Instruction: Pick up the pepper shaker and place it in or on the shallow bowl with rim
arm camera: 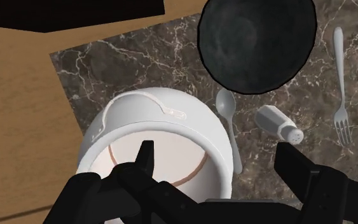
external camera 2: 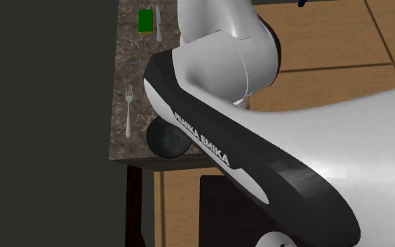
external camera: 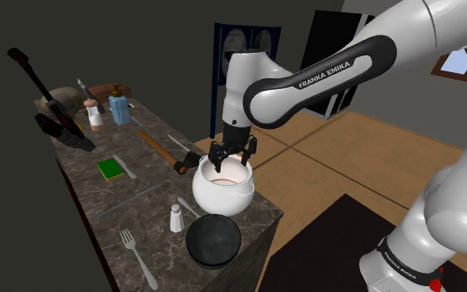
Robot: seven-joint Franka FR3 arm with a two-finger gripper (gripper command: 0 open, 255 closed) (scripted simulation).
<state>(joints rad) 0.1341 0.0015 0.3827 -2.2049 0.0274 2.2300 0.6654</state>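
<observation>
The pincer [arm camera: 220,162] hangs empty with its two black fingers [arm camera: 145,158] spread well apart, low over the open mouth of a white pot [arm camera: 152,137] that stands near the table [external camera: 99,195] edge. One finger sits above the pot's inside, the other beyond its rim on the side where the pepper shaker [arm camera: 278,123] is. The shaker, a small white one with a holed cap, stands on the table just past a spoon [arm camera: 227,109] that lies against the pot's side; nothing touches it, and it is not between the fingers. A little further out is the black bowl [arm camera: 257,41], shallow and rimmed, which I take to be the goal, with nothing in it. A fork [arm camera: 341,95] lies beside it, apart from the shaker. In the shoulder view the shaker stands upright between the pot and the black bowl, close to both. The step in hand looks to be the approach before the grasp: nothing has been picked up yet. The next move calls for sliding the pincer off the pot and over the shaker, keeping the fingers wide, then lowering so they pass either side of its body and closing. The spoon and the pot wall leave little room, so the descent wants to be straight.
</observation>
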